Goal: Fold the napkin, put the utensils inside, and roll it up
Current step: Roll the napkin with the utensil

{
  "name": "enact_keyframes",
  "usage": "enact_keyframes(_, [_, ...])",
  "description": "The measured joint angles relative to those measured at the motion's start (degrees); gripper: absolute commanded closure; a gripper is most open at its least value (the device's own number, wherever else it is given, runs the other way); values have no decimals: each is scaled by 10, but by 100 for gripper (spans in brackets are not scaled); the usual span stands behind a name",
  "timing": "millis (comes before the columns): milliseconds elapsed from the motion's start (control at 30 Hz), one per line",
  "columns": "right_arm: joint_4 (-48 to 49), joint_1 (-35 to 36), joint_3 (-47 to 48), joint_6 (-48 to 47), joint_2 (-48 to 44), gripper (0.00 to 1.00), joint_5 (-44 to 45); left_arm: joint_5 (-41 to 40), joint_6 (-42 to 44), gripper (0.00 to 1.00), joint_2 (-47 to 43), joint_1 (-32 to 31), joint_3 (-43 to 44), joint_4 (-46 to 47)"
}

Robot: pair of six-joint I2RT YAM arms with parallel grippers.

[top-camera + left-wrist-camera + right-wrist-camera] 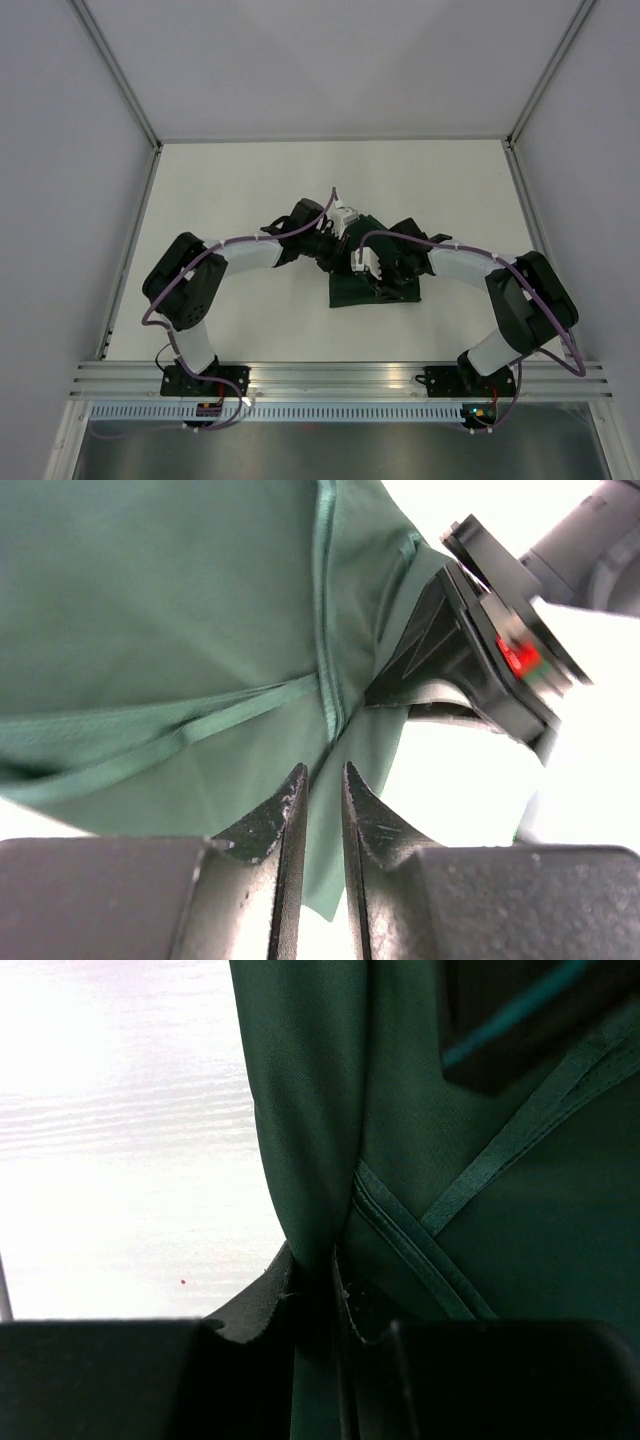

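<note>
Napkin (348, 293) – where is it found, approx.?
– Mid surface (250, 190), betw. both arms; part seems to be raised off it.
Tools' state?
– Left tool (320, 798) is nearly shut just above the napkin, holding nothing; right tool (315, 1282) is pinched on a fold of it.
Step in hand?
– Fold step, it's judged; no utensils are seen. Next: left tool needs to be opened, w/ the fold still being held by the right one.
</note>
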Motion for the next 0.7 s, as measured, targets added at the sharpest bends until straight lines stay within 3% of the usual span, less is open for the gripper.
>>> enact_keyframes(433, [-223,-90,159,-90,173,91,-119,-152,-38,75,-156,-11,-171,190])
enact_keyframes(533, [-284,-107,201,-116,224,91,-146,-201,-12,69,-190,-48,-191,207])
enact_keyframes(700, [-382,-133,259,-153,301,91,-178,-281,67,69,-199,-138,-190,203])
